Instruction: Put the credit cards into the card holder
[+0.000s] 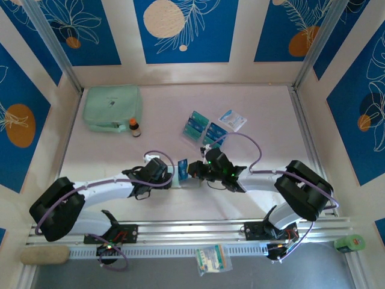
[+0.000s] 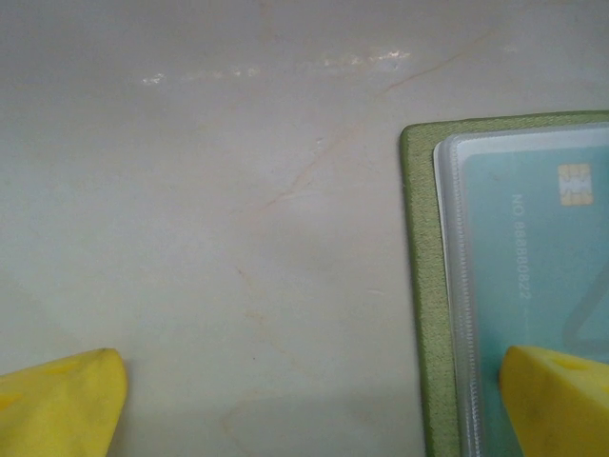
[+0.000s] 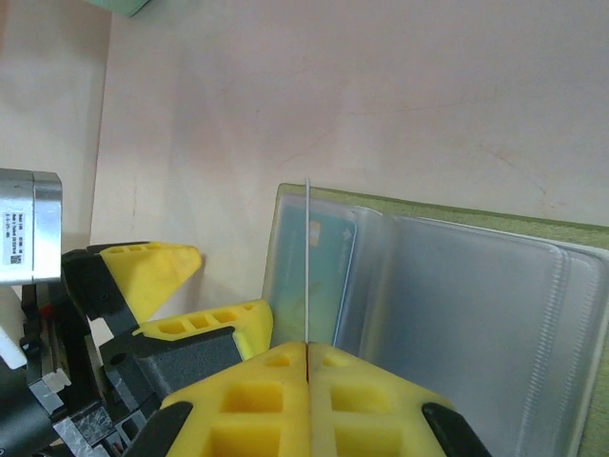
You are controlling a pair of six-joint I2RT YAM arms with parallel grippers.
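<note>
Right gripper [image 3: 307, 347]: jaws closed, pinching one credit card [image 3: 307, 257] by its lower edge. The card is seen edge-on as a thin upright line. It stands over the left leaf of the card holder [image 3: 457, 214]; whether its far edge has entered a pocket cannot be told.

Card holder: lying open and flat on the table [image 2: 238, 190], olive-green border outward, clear pockets facing up. A teal card [image 2: 533, 257] with a gold chip sits inside one clear pocket.

Left gripper [image 2: 309, 400]: jaws spread wide, holding nothing. One fingertip [image 2: 557, 400] lies over the pocketed edge of the holder and the other is above bare table; contact with the pocket cannot be confirmed. In the overhead view both grippers meet at the holder, near the front centre of the table.

Further out: credit cards [image 1: 197, 123] stand in two rows in a clear rack beyond the grippers, with a white-and-blue packet [image 1: 233, 119] just to their right. A mint-green pouch [image 1: 112, 107] occupies the far left corner, with a small bottle [image 1: 135, 127] upright beside it.
</note>
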